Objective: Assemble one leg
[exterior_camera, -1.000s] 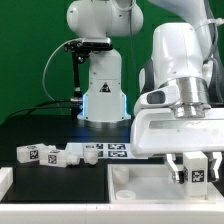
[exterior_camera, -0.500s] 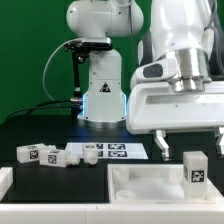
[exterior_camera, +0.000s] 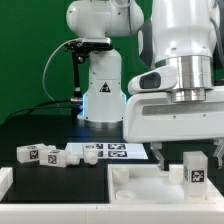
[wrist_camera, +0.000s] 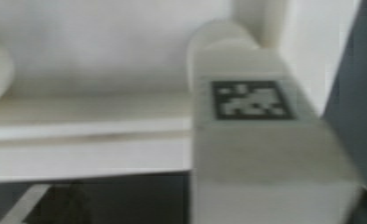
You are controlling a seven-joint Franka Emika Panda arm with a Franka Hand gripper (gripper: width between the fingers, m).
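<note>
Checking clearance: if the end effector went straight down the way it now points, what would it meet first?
Probably the upright leg standing on the white panel, right below the open end effector; depth is unclear.

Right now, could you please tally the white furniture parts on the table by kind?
Upright leg: 1
Lying legs, exterior view's left: 3, as best I can tell
Tray-like panel: 1
Total: 5
</note>
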